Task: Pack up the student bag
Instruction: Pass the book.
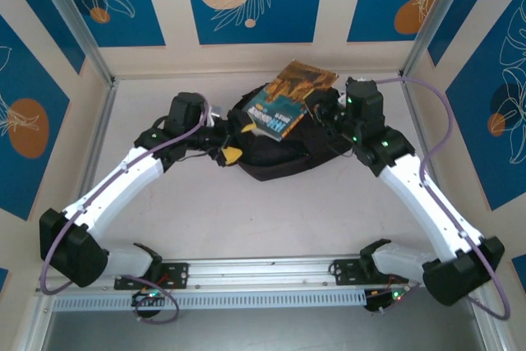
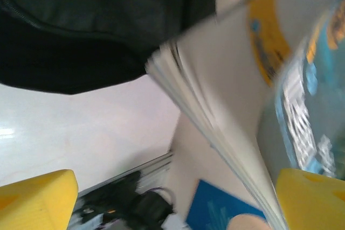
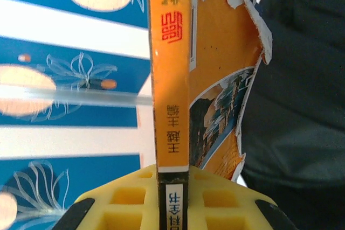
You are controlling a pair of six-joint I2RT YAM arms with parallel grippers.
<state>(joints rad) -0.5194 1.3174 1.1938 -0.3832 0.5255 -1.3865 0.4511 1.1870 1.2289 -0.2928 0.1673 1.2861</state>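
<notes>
Left gripper [image 2: 172, 203] wide open, yellow fingers [image 2: 35, 200] spread with teal book [image 1: 275, 118] page edge just beside the right one, bag [image 1: 279, 166] centre between the grippers with teal book held above it, right gripper [image 3: 172, 197] clamped on orange book [image 3: 170, 79] spine.

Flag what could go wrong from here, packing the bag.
1. Right fingers pinch the book only at its spine end; it may pivot or slip.
2. Its torn cover could snag on the student bag.
3. Left fingers stand open, so the teal book is held by the right gripper alone.
</notes>
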